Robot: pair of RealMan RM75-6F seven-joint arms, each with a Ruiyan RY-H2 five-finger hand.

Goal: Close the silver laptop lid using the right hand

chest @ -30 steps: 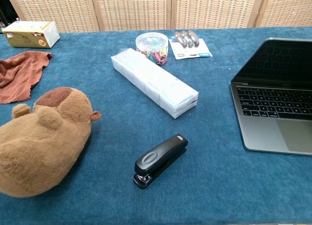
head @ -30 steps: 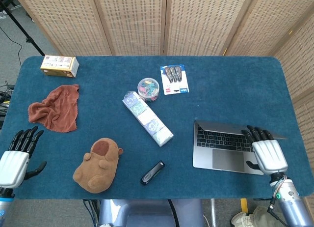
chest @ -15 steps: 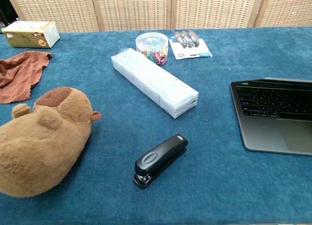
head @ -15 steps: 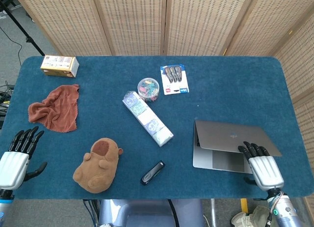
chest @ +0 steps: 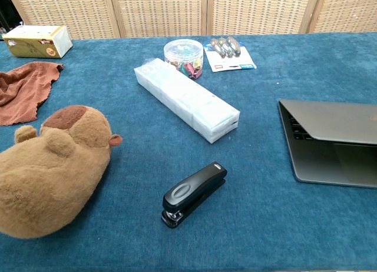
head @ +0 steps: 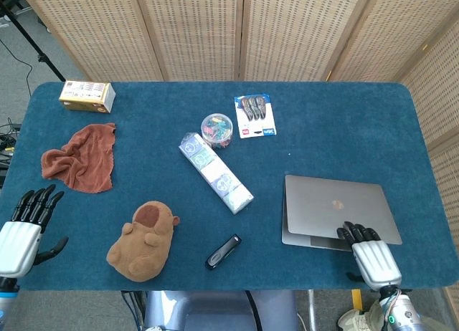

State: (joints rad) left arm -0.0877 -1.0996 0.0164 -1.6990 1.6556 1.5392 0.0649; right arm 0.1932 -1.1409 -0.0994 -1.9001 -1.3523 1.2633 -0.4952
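The silver laptop (head: pixel 337 208) lies at the table's front right with its lid lowered almost flat. In the chest view the laptop (chest: pixel 336 122) still shows a thin wedge of keyboard under the lid at its left side. My right hand (head: pixel 371 253) is stretched flat at the near edge, its fingertips (head: pixel 354 233) resting on the front part of the lid and holding nothing. My left hand (head: pixel 25 227) hovers off the front left corner with fingers spread and empty. Neither hand shows in the chest view.
A black stapler (head: pixel 223 251) and a brown plush toy (head: pixel 143 241) lie front centre-left. A long white pack (head: pixel 215 172), a round tub of clips (head: pixel 216 129) and a blister card (head: pixel 255 115) sit mid-table. A rust cloth (head: pixel 80 159) and a yellow box (head: pixel 87 96) are far left.
The lid has swung down from upright to nearly flat. My right hand has drawn back toward the table's near edge with its fingertips on the lid. The left hand has stayed put.
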